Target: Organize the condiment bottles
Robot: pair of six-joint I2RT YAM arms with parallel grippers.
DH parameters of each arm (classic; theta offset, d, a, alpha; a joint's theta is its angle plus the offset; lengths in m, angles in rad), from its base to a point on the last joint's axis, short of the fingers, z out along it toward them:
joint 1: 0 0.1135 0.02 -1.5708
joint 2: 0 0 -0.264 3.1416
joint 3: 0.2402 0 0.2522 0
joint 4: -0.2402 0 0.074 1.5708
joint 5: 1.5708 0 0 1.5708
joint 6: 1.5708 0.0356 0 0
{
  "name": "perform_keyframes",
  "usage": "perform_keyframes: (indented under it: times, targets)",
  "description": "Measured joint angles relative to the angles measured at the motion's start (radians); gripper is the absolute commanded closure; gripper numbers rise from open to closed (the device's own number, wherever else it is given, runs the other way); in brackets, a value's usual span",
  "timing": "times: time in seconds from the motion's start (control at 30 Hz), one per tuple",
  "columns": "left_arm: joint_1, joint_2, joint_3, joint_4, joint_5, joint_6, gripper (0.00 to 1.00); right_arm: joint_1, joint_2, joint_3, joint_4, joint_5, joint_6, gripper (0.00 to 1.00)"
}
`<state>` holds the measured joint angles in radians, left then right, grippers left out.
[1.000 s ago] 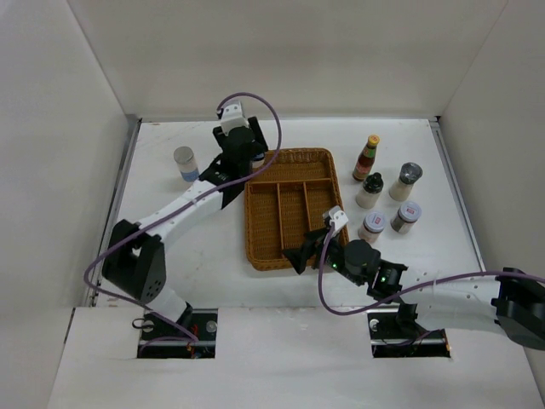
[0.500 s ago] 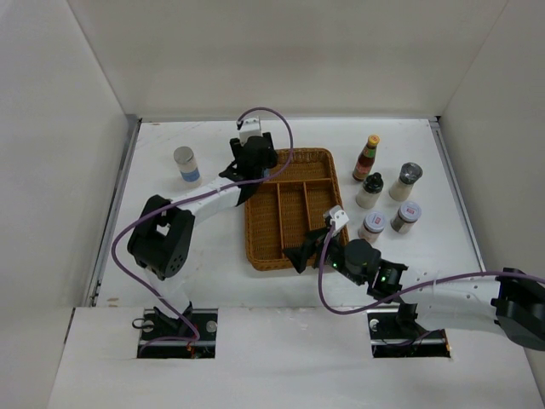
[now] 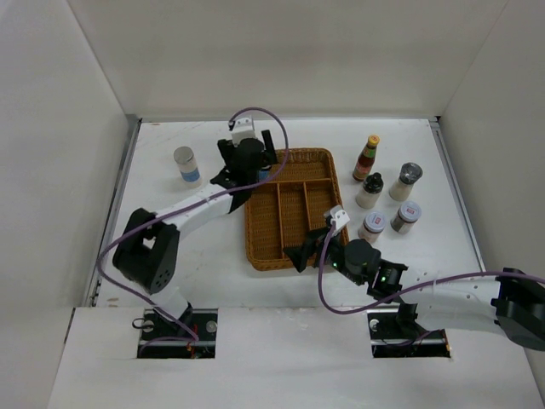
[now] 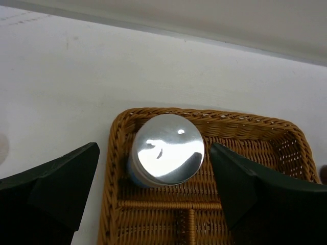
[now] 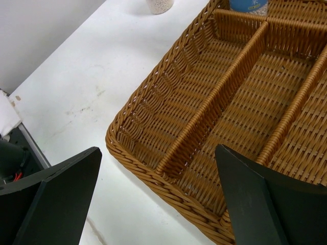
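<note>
With one bottle (image 4: 166,149) standing in the tray's (image 4: 109,171) far compartment and six bottles (image 3: 369,192) waiting on the table (image 3: 183,256), we are hovering the left gripper (image 4: 153,155) above it, the right gripper (image 5: 157,153) nearby, both spread apart.

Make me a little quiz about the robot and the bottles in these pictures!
1. True or false: a bottle stands inside the wicker tray.
2. How many bottles stand on the table to the right of the tray?
3. Which gripper has its fingers on either side of the bottle in the tray? A. left gripper B. right gripper

Key: 1 true; 2 five; 3 A.
</note>
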<state>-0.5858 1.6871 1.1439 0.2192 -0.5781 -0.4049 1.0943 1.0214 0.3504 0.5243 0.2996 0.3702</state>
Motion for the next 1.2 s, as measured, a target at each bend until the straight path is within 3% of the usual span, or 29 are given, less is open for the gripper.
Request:
perform_keyframes:
  times: [0.13,0.27,0.47,0.77,0.83,1.0,1.2]
  targets:
    - [0.062,-0.154,-0.031,-0.029,-0.028,0.001,0.07,0.0,0.0,0.0,0.0,0.005,0.0,0.0]
    - [0.214,-0.237,-0.022,-0.078,-0.039,-0.038,0.07,0.0,0.0,0.0,0.0,0.008,0.0,0.0]
    - [0.373,-0.167,-0.021,-0.197,-0.042,-0.086,0.09,0.0,0.0,0.0,-0.001,0.008,0.0,0.0]
    - [0.436,-0.058,-0.018,-0.264,-0.025,-0.097,0.13,0.005,0.0,0.0,-0.002,0.008,0.0,0.0]
    - [0.438,-0.027,-0.007,-0.268,-0.019,-0.097,0.18,0.007,0.001,0.0,-0.002,0.008,0.0,0.0]
    - [0.442,0.015,-0.005,-0.267,-0.008,-0.098,0.59,0.007,0.004,0.0,-0.004,0.009,0.0,0.0]
    - [0.443,-0.029,-0.064,-0.23,-0.014,-0.096,0.72,0.007,0.006,0.0,-0.005,0.013,0.0,0.0]
